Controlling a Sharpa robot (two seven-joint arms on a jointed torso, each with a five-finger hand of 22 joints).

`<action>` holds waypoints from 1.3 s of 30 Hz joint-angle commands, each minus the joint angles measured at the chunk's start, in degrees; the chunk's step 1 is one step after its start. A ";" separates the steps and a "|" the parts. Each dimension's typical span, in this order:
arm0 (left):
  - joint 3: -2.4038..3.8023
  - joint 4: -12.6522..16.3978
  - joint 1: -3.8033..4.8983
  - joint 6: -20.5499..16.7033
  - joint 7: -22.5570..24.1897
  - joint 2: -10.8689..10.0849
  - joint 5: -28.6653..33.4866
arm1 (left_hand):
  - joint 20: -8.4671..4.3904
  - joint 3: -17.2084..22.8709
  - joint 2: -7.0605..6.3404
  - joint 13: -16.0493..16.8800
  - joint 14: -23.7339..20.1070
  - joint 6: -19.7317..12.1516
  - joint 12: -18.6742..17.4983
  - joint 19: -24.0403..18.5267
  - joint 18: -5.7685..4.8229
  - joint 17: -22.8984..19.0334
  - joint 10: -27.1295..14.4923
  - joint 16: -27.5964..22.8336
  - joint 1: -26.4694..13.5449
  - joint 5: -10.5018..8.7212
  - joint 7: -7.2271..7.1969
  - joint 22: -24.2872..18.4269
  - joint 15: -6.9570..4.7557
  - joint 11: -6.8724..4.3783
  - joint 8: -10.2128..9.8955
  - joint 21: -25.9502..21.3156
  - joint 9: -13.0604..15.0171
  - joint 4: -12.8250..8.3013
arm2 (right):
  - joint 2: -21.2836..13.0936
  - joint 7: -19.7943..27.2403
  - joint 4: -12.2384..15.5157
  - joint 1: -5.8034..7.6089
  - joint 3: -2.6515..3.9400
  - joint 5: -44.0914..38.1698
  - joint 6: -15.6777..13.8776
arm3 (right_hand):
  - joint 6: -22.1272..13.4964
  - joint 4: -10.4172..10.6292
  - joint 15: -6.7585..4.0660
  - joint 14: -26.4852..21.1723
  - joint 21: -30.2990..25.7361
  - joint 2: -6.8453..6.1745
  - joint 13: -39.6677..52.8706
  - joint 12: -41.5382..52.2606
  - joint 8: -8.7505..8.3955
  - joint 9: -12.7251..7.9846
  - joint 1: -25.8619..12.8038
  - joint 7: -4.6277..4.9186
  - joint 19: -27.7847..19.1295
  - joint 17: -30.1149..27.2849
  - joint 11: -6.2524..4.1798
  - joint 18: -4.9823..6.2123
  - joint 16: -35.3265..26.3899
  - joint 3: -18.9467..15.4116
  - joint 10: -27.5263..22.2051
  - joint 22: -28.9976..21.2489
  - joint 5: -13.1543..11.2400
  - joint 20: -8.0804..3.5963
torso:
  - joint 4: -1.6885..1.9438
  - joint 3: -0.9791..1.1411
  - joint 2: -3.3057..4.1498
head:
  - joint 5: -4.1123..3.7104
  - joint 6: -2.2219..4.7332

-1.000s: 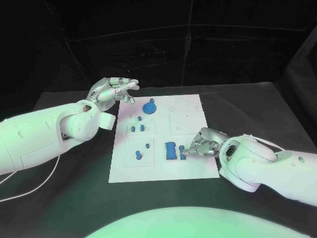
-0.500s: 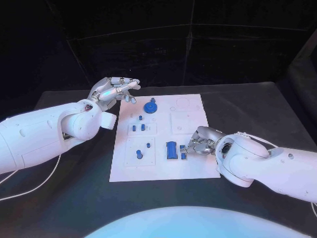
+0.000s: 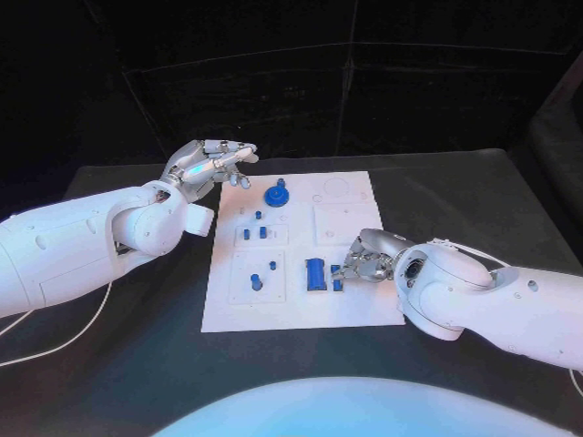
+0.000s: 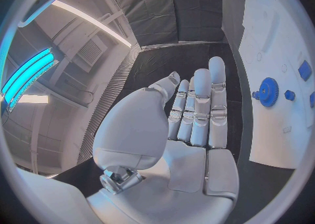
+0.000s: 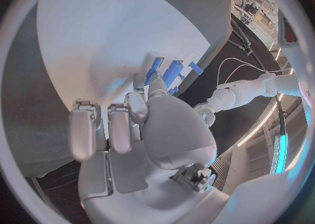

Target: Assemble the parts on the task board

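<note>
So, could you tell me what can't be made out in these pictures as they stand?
- Head view: whether the right hand holds or merely touches the small blue part beside the blue block; its fingers cover the contact.
- Right wrist view: the thumb hides the same spot.
- Head view: the pegs near the blue gear on the task board are too small to tell shapes.
- Left wrist view: the board is cut by the circle's edge; the left hand holds nothing.

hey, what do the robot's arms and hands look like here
Both arms are bulky, smooth white shells with rounded joints. Each ends in a silver metallic left hand and right hand with segmented fingers. Thin pale cables trail beside the left arm.
</note>
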 commanded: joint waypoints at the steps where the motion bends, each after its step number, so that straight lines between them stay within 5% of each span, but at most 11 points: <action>1: 0.04 0.08 0.11 0.60 0.27 -0.02 0.16 | 0.20 -0.37 0.09 0.07 -0.26 -0.34 0.33 0.31 0.74 -0.06 -0.32 0.14 0.38 -0.10 0.02 -0.06 0.05 0.09 0.27 -0.07 -0.06 0.05 | -0.34 1.14 0.18 -0.11 -0.16 -1.16 -0.61 | -0.09 1.02 -0.27 3.53 -0.02 -0.23 -0.18 -0.43 -0.39 0.09 -1.80 0.28 0.36 2.24 0.10 -0.24 -0.02 -1.01 0.06 8.59 -0.28 -0.17 | 0.00 0.00 0.00 | -0.02 0.12; 5: 0.04 0.01 0.11 0.57 0.31 -0.02 0.16 | 0.20 -0.37 0.09 0.07 -0.26 -0.34 0.33 0.31 0.74 -0.06 -0.32 0.14 0.38 -0.10 0.02 -0.06 0.05 0.09 0.27 -0.07 -0.06 0.05 | -0.73 6.11 0.28 -0.11 -0.15 1.79 -3.87 | -1.80 2.18 0.19 3.21 -1.10 -1.29 -1.71 -2.67 -1.38 -0.08 -3.89 1.01 -0.72 0.81 0.70 0.11 -0.91 -2.54 -1.07 7.37 2.09 0.19 | 0.01 -0.02 -0.02 | -0.03 0.45; 10: 0.04 -0.11 0.11 0.43 0.39 -0.06 0.16 | 0.20 -0.37 0.09 0.07 -0.26 -0.34 0.33 0.31 0.74 -0.06 -0.32 0.14 0.38 -0.10 0.02 -0.06 0.05 0.09 0.27 -0.07 -0.06 0.05 | -1.53 17.98 -0.10 -0.06 -0.14 10.17 -8.37 | -5.36 2.41 1.04 2.44 -3.75 -1.54 -4.68 -6.90 -3.34 -0.59 -3.66 2.31 -3.31 -2.50 1.77 0.96 -3.08 -3.20 -3.42 4.43 1.83 0.90 | 0.00 -0.07 -0.10 | -0.04 1.11; 17: 0.04 -0.87 0.11 -0.34 0.98 0.23 0.16 | 0.24 -0.59 0.00 0.06 -0.78 -0.35 0.55 0.06 0.72 -0.42 -0.45 -0.13 0.35 -0.11 0.00 -0.31 0.11 0.11 0.37 -0.46 -0.06 0.03 | -1.93 38.85 -4.63 2.47 -0.11 32.88 -10.59 | -8.73 0.55 2.23 -1.27 -14.62 -0.01 -16.87 -23.23 -5.67 -1.18 0.36 3.89 -12.58 -15.86 3.15 3.99 -13.51 -2.92 -11.87 -6.81 1.07 2.20 | -0.02 -0.35 -1.01 | -0.44 3.68; 20: 0.03 -1.96 0.11 -0.90 1.43 0.72 0.55 | 0.38 -0.91 -0.02 0.01 -2.40 -0.42 0.88 -1.14 0.68 -1.43 -0.65 -1.51 0.30 -0.11 -0.01 -1.07 0.26 0.18 0.49 -1.74 -0.08 0.08 | -0.98 46.15 -9.37 4.35 -0.10 44.36 -9.70 | -8.99 0.08 3.07 -9.95 -33.62 1.02 -25.33 -34.12 -6.20 -1.26 2.20 4.50 -27.00 -38.17 4.23 7.89 -34.70 -3.49 -17.67 -24.76 1.06 2.97 | -0.02 -0.57 -1.76 | -0.92 5.36; 26: 0.03 -5.34 0.08 -2.38 2.58 2.39 3.14 | 1.73 -1.49 -0.10 -0.85 -10.97 -0.80 0.34 -8.75 0.10 -7.23 -1.71 -12.28 0.22 -0.01 0.29 -5.33 2.02 0.98 0.61 -8.94 -0.19 0.36 | 3.11 55.49 -20.23 6.53 -0.07 60.60 -5.18 | -10.29 -1.09 8.78 -23.82 -52.63 2.98 -41.89 -49.82 -8.38 -2.85 6.70 7.74 -37.62 -51.50 8.42 6.90 -59.35 -4.56 -23.29 -37.46 1.28 7.28 | -0.35 -1.14 -3.64 | -0.70 8.46; 29: 0.03 -7.76 0.03 -2.60 3.22 3.79 4.59 | 3.44 -1.81 -0.27 -1.35 -14.77 -1.90 -0.94 -14.16 -0.53 -11.85 -2.21 -21.42 0.24 -0.06 0.72 -9.06 3.60 1.97 0.05 -14.66 -0.35 0.58 | 5.89 58.76 -26.13 7.16 -0.01 65.47 -2.72 | -10.35 -2.25 10.14 -24.64 -60.42 3.80 -50.24 -53.72 -9.81 -4.88 7.14 8.20 -37.72 -57.90 9.53 7.69 -67.98 -5.31 -22.17 -43.65 1.07 9.62 | -0.44 -1.20 -4.16 | -0.65 9.99; 32: 0.04 -10.87 -0.24 -2.44 3.80 5.81 5.55 | 4.72 -2.21 -0.19 -1.38 -16.12 -2.39 -2.08 -18.39 -0.73 -14.70 -2.52 -27.28 0.06 -0.07 0.70 -12.15 5.11 2.36 -0.37 -19.15 -0.39 0.94 | 8.56 60.68 -31.36 7.44 0.07 68.34 -0.58 | -10.51 -3.91 10.77 -24.12 -65.91 4.55 -56.56 -56.15 -9.83 -7.15 6.78 7.96 -36.45 -62.77 9.95 8.27 -73.29 -5.57 -21.05 -48.37 1.11 11.27 | -0.30 -1.21 -4.94 | -0.68 10.59; 39: 0.07 -16.69 -0.91 -3.13 4.91 9.53 6.82 | 8.47 -3.65 0.18 -1.36 -16.78 -3.35 -6.17 -23.63 0.65 -20.28 -3.10 -38.71 0.21 -0.15 0.17 -18.18 7.20 3.60 -2.52 -26.23 -0.42 1.39 | 13.58 62.82 -40.44 7.65 0.19 71.24 3.05 | -10.06 -7.06 10.78 -19.69 -71.42 6.18 -64.44 -59.42 -9.87 -10.86 4.75 7.89 -29.80 -68.86 9.69 8.27 -78.09 -5.32 -18.92 -54.74 0.57 10.80 | -0.26 -0.95 -5.80 | -0.34 12.46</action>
